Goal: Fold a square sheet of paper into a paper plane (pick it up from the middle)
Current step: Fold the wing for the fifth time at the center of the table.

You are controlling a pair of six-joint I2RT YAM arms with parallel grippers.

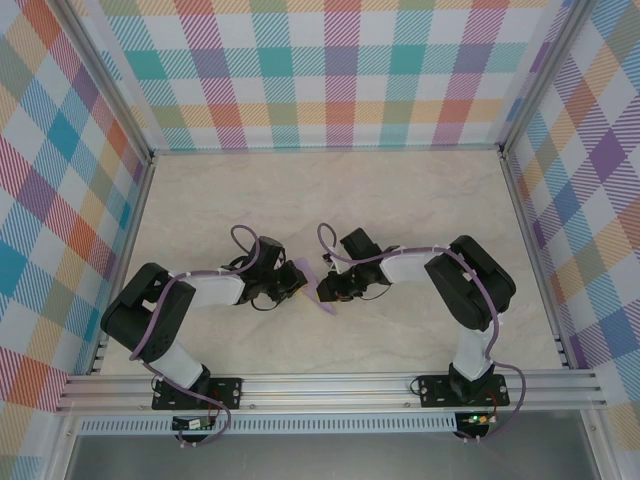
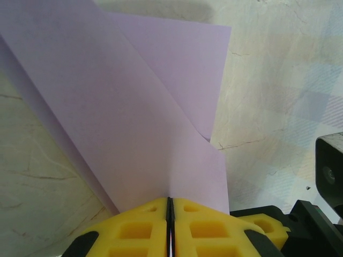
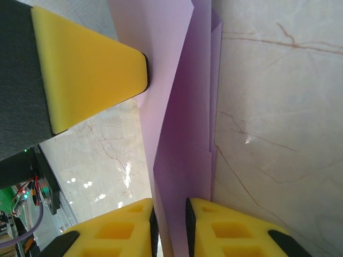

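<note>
In the top view the two arms bend inward from the bottom of the frame. Their ends meet just left of the middle, over the pale marbled tabletop. The lilac sheet of paper sits between them there, partly hidden by the dark wrists. Checked walls close in the tabletop on the left, top and right.

The left tool shows at the bottom centre of the left wrist view. Its two yellow fingers are pressed together, pinching the lower edge of the paper. From that grip the sheet fans up and to the left across most of the frame. It is folded: one flap lies over another, a slanted crease runs down from the top, and a sharp corner reaches the upper right. A dark part of the other arm shows at the lower right edge.

In the right wrist view, the right tool is at the bottom centre. Its fingers are parted around a narrow stack of paper layers seen nearly edge-on, which rises to the top of the frame. One yellow finger of the left tool comes in from the upper left, its tip against the sheet. Whether the paper touches the tabletop cannot be told.
</note>
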